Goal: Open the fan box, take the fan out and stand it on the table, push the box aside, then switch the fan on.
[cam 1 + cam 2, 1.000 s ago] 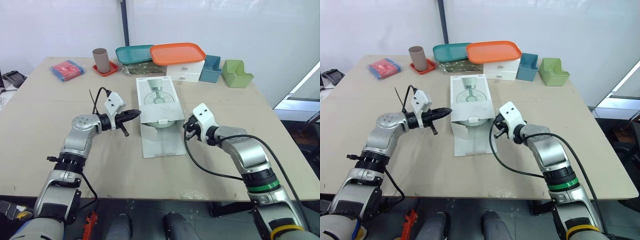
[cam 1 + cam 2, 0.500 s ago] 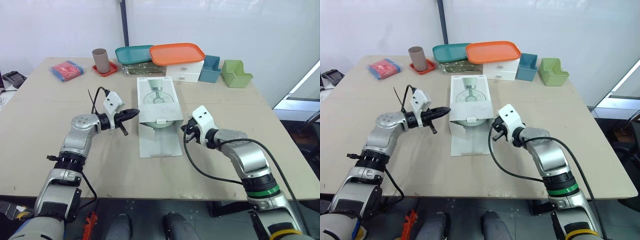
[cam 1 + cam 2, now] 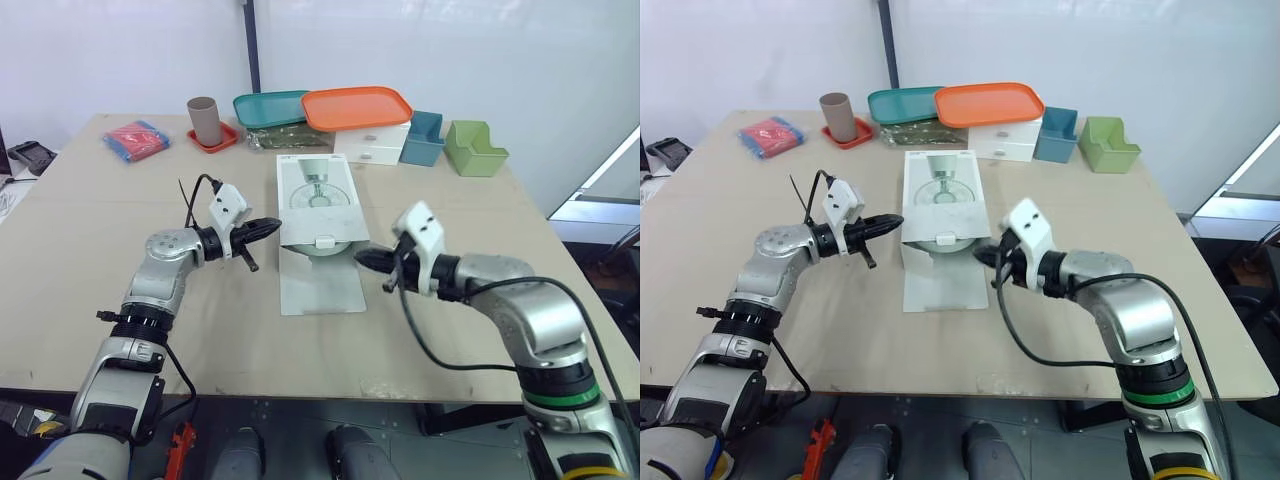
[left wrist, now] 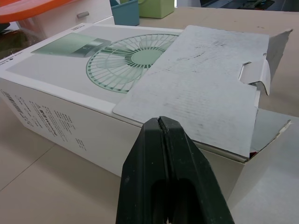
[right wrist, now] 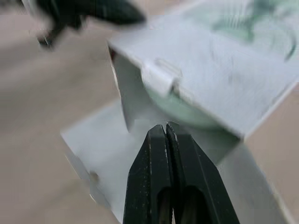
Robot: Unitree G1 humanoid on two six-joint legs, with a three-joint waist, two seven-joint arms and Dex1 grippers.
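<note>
The white fan box lies flat in the middle of the table, its near end open. One flap is folded back over the top and another lies flat on the table. The pale green fan shows inside the opening. My left gripper is shut, its tip just off the box's left side near the open end. My right gripper is shut and empty, pointing leftward at the open end from the box's right corner, above the table flap.
Along the back edge stand a brown cup on a red coaster, a teal tray, an orange tray on white drawers, a blue bin and a green bin. A red packet lies back left.
My right gripper has swung from hanging beside the box's right corner to pointing left at the open end. The left arm has stayed put, but the box has turned slightly.
</note>
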